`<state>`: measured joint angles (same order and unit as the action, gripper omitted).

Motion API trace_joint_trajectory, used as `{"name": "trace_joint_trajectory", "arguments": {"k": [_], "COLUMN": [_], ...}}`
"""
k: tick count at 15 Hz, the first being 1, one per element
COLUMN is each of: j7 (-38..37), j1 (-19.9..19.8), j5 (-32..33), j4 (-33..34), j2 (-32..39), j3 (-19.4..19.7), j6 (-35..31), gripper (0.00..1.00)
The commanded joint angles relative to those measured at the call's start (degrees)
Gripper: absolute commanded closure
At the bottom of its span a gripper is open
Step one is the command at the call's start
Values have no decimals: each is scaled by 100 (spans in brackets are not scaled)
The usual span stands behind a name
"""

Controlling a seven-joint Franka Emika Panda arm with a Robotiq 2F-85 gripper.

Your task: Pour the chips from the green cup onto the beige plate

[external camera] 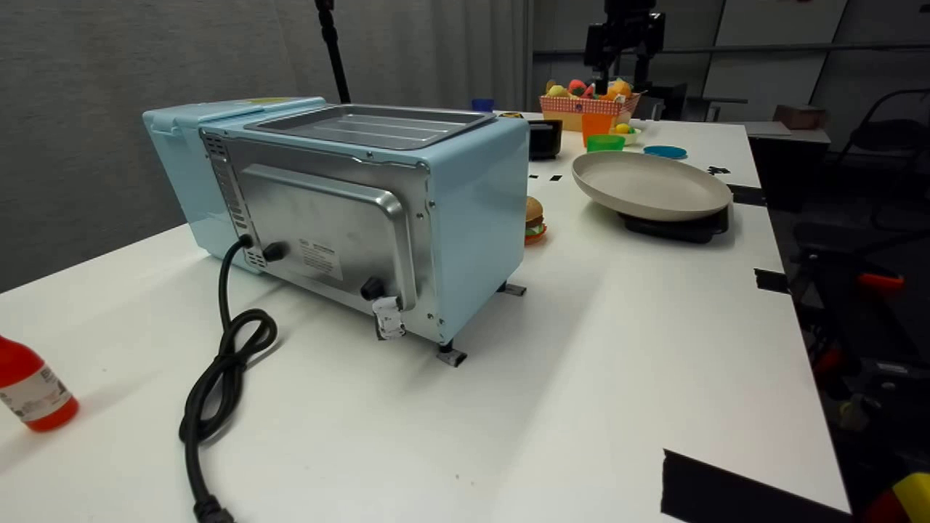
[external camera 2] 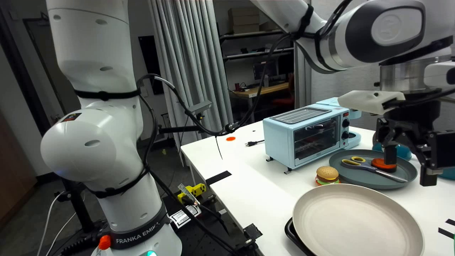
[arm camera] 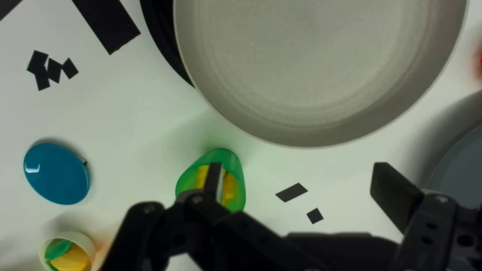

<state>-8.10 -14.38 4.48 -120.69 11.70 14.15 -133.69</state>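
Just slim room between green cup (arm camera: 231,165) and beige plate (arm camera: 312,67)

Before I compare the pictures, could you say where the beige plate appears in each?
In an exterior view: beige plate, upper half, right of centre.
In an exterior view: beige plate, lower right, cut by the bottom edge.
In the wrist view: beige plate, mostly right of centre, cut by the top edge.
Shared landmark: the black object beneath it, in all three views.
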Motion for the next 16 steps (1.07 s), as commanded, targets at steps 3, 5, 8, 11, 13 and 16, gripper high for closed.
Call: {"name": "trace_joint_trajectory", "arguments": {"k": [3,5,8,11,13,16], "j7": [67,13,-99,-211,-295,-429], "j1": [-166,-214,-289,-355,-392,-426], "j5": [-384,-384,-367,-369,-405,-498], "j4": [753,891,1084,1247,1318,1427], "j2": [750,936,1209,1460,1599,1815], "j3": [97,156,262,342,358,343], "j6": [82,66,35,9,-28,-80], "gripper": [0,0,0,0,0,0]}}
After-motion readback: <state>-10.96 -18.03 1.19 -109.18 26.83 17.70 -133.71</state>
